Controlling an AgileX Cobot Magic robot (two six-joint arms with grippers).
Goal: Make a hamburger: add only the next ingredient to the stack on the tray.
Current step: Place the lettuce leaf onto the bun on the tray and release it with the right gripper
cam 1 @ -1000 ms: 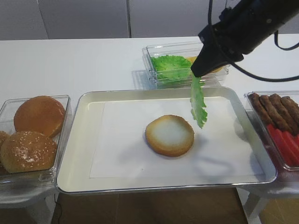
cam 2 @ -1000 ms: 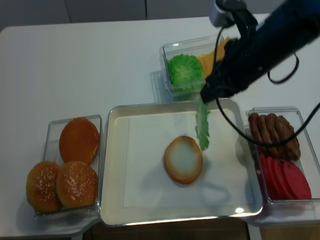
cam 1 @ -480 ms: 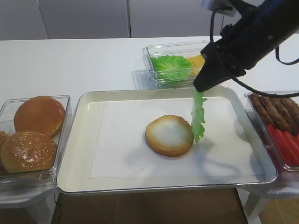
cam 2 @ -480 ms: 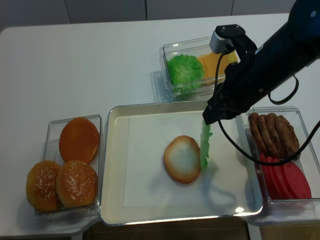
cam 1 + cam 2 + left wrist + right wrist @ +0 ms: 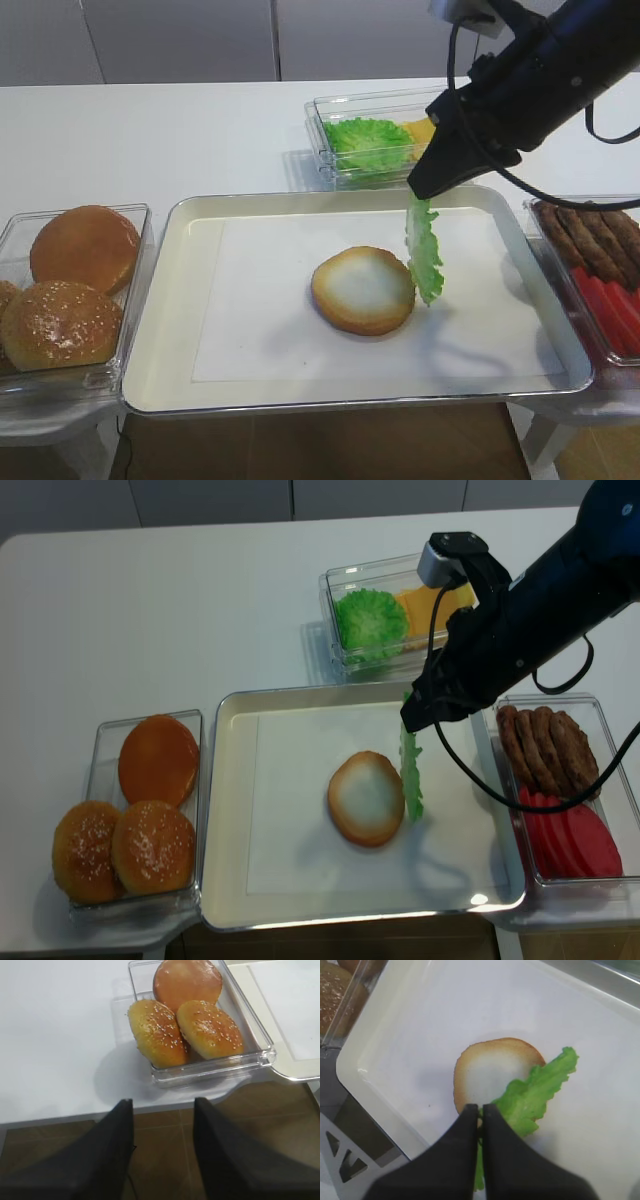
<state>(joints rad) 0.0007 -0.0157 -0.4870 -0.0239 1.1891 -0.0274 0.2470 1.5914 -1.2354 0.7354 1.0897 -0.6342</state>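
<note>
— White worktop is seen under everything, with pale wall panels behind. What is laid out on it?

— At the centre, the silver tray with its white paper liner is placed, and the bun bottom lies on the liner, cut face up. A clear tub of bun tops is set at the left, a tub with spare lettuce and cheese behind the tray, and a tub of patties and red slices at the right.

— And the lettuce leaf?

— The lettuce leaf is held by its upper end and hangs edge-on just beside the right rim of the bun bottom, its lower end close above the liner. Contact with the bun cannot be told.

— How are the fingers positioned?

— The right gripper is seen with its fingers pressed together on the leaf. The left gripper is kept off the worktop's front edge, near the bun tops, fingers apart and nothing between them.
</note>
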